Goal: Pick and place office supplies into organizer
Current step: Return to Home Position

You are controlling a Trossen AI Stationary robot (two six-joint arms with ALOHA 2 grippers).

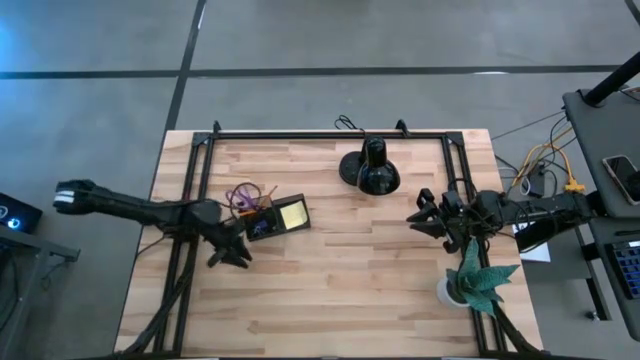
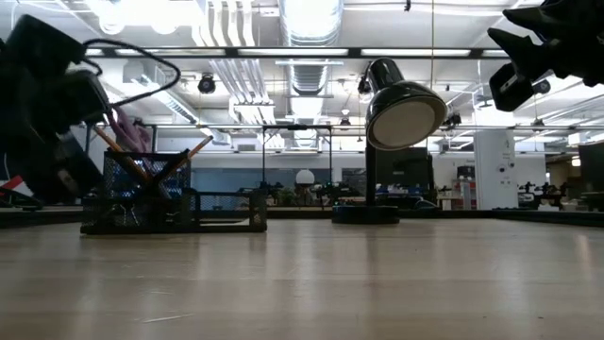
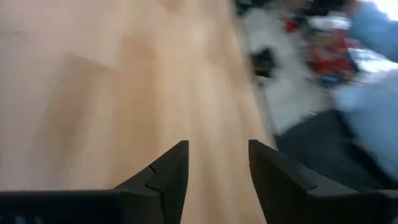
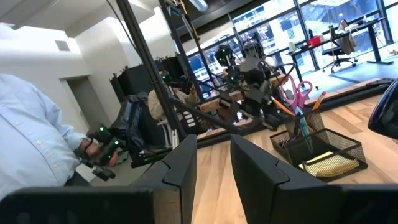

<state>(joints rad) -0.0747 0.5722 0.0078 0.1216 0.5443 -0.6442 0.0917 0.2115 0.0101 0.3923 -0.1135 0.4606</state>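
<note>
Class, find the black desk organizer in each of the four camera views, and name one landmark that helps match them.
High view: the organizer lies left of centre.
Low view: the organizer stands at the far left.
Left wrist view: not in it.
Right wrist view: the organizer stands at the right.
Landmark: the purple scissors standing in it.

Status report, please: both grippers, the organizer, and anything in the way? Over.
Left gripper beside organizer, jaws open, empty. Right gripper between lamp and plant, jaws open, empty. Scissors and sticky pad in organizer. Lamp apart from both arms.
</note>
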